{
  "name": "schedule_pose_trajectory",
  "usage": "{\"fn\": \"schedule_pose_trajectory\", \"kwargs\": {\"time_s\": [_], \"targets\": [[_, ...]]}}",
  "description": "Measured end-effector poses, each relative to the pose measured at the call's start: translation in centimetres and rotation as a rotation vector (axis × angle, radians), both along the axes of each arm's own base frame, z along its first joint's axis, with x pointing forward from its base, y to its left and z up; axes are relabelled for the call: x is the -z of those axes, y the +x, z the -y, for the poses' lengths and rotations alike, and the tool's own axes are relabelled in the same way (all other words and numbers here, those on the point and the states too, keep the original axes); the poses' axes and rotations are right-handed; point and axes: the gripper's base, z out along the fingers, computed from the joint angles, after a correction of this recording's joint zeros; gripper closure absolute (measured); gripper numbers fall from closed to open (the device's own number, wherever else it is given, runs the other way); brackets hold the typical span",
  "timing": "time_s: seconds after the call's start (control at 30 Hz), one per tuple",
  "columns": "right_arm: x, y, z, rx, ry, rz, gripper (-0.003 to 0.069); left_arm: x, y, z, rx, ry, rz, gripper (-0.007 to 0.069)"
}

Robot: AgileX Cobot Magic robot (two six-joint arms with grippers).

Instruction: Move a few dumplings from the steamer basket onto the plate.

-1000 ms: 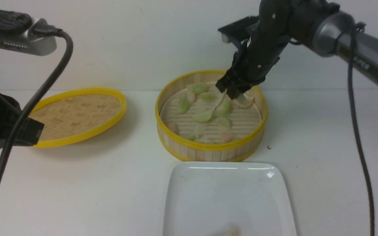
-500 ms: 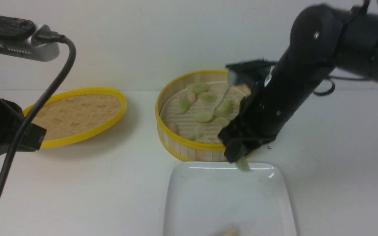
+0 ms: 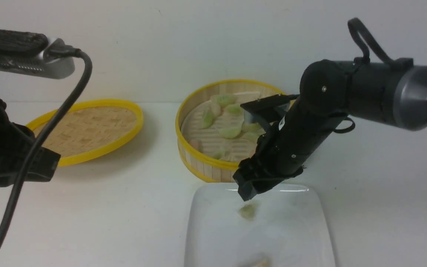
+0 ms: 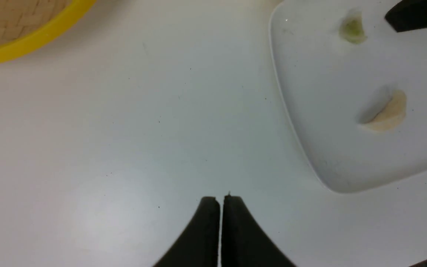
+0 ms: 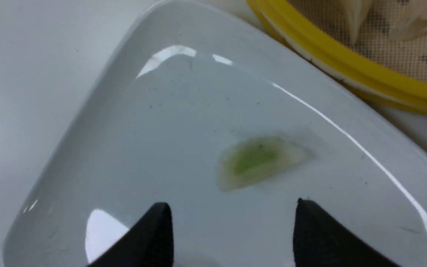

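Note:
The steamer basket (image 3: 198, 163) stands mid-table with several dumplings (image 3: 229, 131) inside. The white plate (image 3: 206, 237) lies in front of it. A green dumpling (image 3: 248, 211) lies on the plate's far part; it shows in the right wrist view (image 5: 260, 160) and the left wrist view (image 4: 352, 29). A whitish dumpling (image 4: 387, 113) lies nearer the plate's front edge (image 3: 260, 263). My right gripper (image 3: 248, 193) is open and empty, just above the green dumpling (image 5: 232, 209). My left gripper (image 4: 220, 200) is shut and empty over bare table left of the plate.
The shallow yellow-rimmed woven lid (image 3: 87, 129) lies on the table at the left, its rim showing in the left wrist view (image 4: 24, 46). The basket's yellow rim (image 5: 347, 70) is close beside the plate's far edge. A wall stands behind.
My right gripper carried a green dumpling from the basket over the rim to the plate, then opened; the dumpling now lies on the plate. The left arm barely moved.

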Motion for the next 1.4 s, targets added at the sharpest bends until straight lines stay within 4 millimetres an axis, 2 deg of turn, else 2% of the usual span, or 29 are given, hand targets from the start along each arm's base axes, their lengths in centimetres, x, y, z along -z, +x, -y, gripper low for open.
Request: {"fn": "schedule_pose_trajectory", "kwargs": {"time_s": [0.03,0.07,0.1,0.13,0.17,0.2,0.27,0.33,0.4,0.43,0.53,0.63,0.83,0.93,1.03,1.17,1.2,1.23,1.27,1.3,1.4], "targets": [[-0.5,-0.2,0.1,0.0,0.0,0.007,0.031,0.0,0.0,0.0,0.0,0.0,0.0,0.0631],[-2.6,-0.9,0.8,0.004,0.004,0.045,0.0385,0.0,0.0,0.0,0.005,0.002,0.001,0.0631],[-3.3,-1.2,1.0,0.009,0.005,0.055,0.042,0.0,0.0,0.0,0.007,0.003,0.002,0.0631],[-6.5,-2.5,2.1,0.032,0.022,0.127,0.0518,0.0,0.0,0.1,0.015,-0.001,0.003,0.0631],[-8.9,-3.8,3.1,0.053,0.041,0.193,0.0574,0.0,0.0,0.1,0.019,-0.003,0.003,0.0631],[-9.9,-4.6,3.8,0.077,0.053,0.222,0.0608,0.0,0.0,0.1,0.021,-0.006,0.002,0.0631],[-12.4,-6.7,5.4,0.117,0.084,0.313,0.0639,0.0,0.0,0.2,0.023,-0.011,0.002,0.0631],[-15.4,-11.0,8.8,0.202,0.161,0.495,0.0666,-0.1,-0.1,0.3,0.031,-0.023,0.0,0.0631],[-16.4,-14.1,11.1,0.243,0.227,0.637,0.0671,-0.1,-0.1,0.4,0.034,-0.035,0.002,0.0631],[-16.4,-15.8,12.3,0.263,0.27,0.704,0.0671,-0.1,0.0,0.5,0.034,-0.043,0.007,0.0631],[-14.8,-19.9,15.1,0.297,0.369,0.856,0.0672,-0.3,0.2,0.7,0.035,-0.067,0.034,0.0631],[-12.5,-24.5,17.9,0.322,0.489,1.01,0.0672,-0.6,0.5,0.9,0.043,-0.099,0.077,0.0631],[-9.0,-28.8,20.9,0.375,0.598,1.159,0.0672,-1.3,1.0,1.5,0.062,-0.17,0.164,0.0631],[-8.0,-29.8,21.7,0.398,0.622,1.218,0.0672,-1.5,1.1,1.7,0.084,-0.187,0.195,0.0631],[-7.5,-29.9,22.0,0.413,0.622,1.236,0.0673,-1.7,1.0,1.9,0.101,-0.201,0.217,0.0631],[-7.2,-29.7,21.9,0.42,0.617,1.23,0.0673,-1.7,-0.5,1.6,0.094,-0.224,0.278,0.0631],[-7.2,-29.7,22.0,0.42,0.615,1.232,0.0673,-1.9,-1.1,1.4,0.089,-0.229,0.309,0.0631],[-7.3,-29.7,22.0,0.421,0.615,1.232,0.0673,-1.4,-2.8,0.9,0.071,-0.239,0.371,0.0631],[-7.3,-29.7,22.0,0.42,0.614,1.233,0.0673,-1.4,-3.0,0.8,0.066,-0.242,0.386,0.0631],[-7.3,-29.7,22.0,0.421,0.613,1.233,0.0673,-1.1,-4.8,0.3,0.049,-0.261,0.464,0.0631],[-7.3,-29.7,22.0,0.421,0.613,1.233,0.0673,0.3,-7.7,-0.6,0.009,-0.31,0.591,0.0631]]}}
